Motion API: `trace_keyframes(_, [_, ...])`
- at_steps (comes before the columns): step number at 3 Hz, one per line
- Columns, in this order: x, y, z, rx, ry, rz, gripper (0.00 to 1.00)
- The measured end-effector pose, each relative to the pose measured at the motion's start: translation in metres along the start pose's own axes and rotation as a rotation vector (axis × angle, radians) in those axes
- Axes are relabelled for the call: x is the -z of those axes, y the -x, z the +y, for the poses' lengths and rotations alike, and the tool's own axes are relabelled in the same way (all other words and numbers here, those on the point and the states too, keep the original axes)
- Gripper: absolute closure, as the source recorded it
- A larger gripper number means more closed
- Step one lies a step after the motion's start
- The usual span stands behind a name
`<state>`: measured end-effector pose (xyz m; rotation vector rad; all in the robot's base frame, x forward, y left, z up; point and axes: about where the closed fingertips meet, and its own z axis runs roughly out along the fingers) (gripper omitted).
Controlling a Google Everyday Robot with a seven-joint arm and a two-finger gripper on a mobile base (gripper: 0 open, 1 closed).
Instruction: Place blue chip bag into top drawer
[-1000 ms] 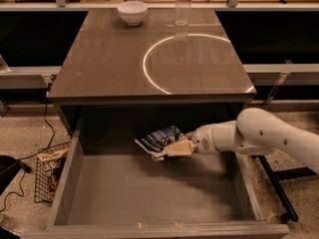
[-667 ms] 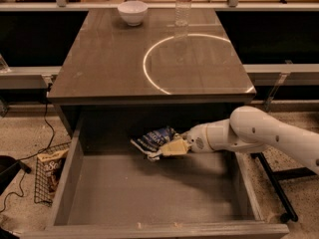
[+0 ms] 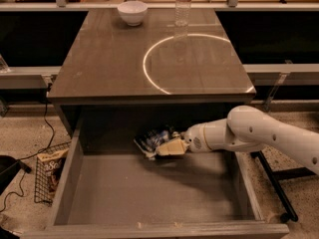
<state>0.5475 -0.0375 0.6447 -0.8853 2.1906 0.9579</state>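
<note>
The top drawer (image 3: 70,183) stands pulled wide open below the brown tabletop (image 3: 109,63), its grey floor bare. My white arm reaches in from the right. My gripper (image 3: 167,147) is open at the blue chip bag (image 3: 152,140), a crumpled dark blue foil bag with white lettering. The gripper is at the back of the drawer, just under the tabletop's front edge and slightly above the drawer floor. The bag's far side is in shadow.
A white bowl (image 3: 132,12) and a clear plastic bottle (image 3: 183,6) stand at the back of the tabletop. A wire basket (image 3: 44,180) on the floor left of the drawer holds a tan-brown snack bag (image 3: 50,168). A black stand leg (image 3: 274,183) lies right of the drawer.
My gripper has carried the blue chip bag a little to the left and further back into the drawer. Nothing else has moved.
</note>
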Motion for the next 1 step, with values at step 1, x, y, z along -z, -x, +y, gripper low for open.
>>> trace_keyframes(1, [-0.0009,0.0000,0.0007,0.000,0.002,0.001,0.00])
